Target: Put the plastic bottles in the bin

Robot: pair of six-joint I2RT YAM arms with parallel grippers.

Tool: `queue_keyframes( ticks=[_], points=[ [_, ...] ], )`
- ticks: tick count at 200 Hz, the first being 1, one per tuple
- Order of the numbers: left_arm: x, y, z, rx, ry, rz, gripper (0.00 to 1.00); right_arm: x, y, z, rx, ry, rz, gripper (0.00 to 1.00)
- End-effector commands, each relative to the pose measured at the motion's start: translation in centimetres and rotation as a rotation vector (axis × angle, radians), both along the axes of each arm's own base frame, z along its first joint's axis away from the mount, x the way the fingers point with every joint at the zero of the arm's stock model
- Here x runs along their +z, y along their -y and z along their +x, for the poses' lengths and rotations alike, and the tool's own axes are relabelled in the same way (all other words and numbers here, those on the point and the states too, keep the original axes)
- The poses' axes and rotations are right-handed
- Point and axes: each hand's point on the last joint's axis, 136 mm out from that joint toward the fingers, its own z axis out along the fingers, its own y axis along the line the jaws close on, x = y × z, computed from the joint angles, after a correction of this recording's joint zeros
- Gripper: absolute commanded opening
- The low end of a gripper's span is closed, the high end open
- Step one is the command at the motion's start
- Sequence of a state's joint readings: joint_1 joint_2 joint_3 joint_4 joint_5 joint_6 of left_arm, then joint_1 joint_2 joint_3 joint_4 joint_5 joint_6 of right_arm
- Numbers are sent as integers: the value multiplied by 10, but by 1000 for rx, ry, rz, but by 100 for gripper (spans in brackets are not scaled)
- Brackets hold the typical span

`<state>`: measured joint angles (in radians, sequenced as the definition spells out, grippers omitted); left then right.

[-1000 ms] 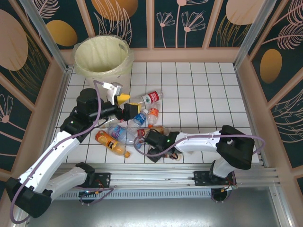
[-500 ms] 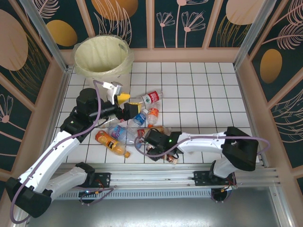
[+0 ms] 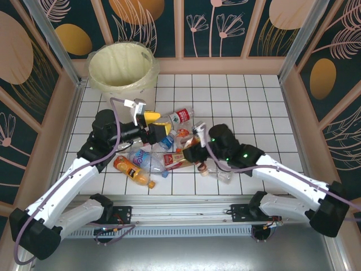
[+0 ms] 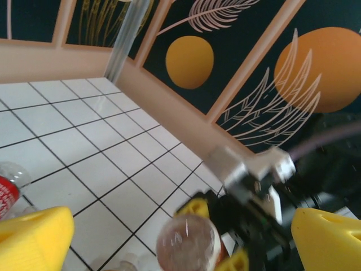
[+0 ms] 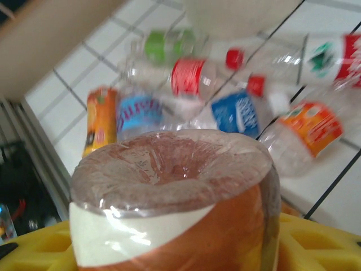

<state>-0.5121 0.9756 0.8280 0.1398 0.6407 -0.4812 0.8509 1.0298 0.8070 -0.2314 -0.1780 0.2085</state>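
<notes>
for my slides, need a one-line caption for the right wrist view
Right gripper holds a brown bottle, base to the camera, other bottles scattered on the tiles beyond.

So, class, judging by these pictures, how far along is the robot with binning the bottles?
Done: nothing that shows; no bottle is visible inside the bin. In hand: the right gripper is closed on a brown bottle, while the left gripper is open with nothing gripped. Left: the pile on the tiles, including an orange bottle and a red-labelled bottle, lies outside the bin.

Left claw wide, right claw clamped.
</notes>
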Motion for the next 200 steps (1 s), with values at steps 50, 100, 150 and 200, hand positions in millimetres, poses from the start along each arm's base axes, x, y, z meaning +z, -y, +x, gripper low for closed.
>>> queue_keyframes(
  ticks=[50, 100, 150, 200],
  points=[
    [-14, 55, -22, -183, -9, -104, 98, 93, 34, 58, -148, 0, 400, 61],
    [-26, 100, -25, -249, -33, -99, 97, 131, 38, 65, -129, -26, 544, 61],
    [-28, 128, -23, -301, -53, -99, 86, 144, 33, 60, -75, -33, 598, 61],
    [-30, 138, -29, -358, -69, -103, 62, 144, 32, 59, -73, -30, 599, 61]
  ],
)
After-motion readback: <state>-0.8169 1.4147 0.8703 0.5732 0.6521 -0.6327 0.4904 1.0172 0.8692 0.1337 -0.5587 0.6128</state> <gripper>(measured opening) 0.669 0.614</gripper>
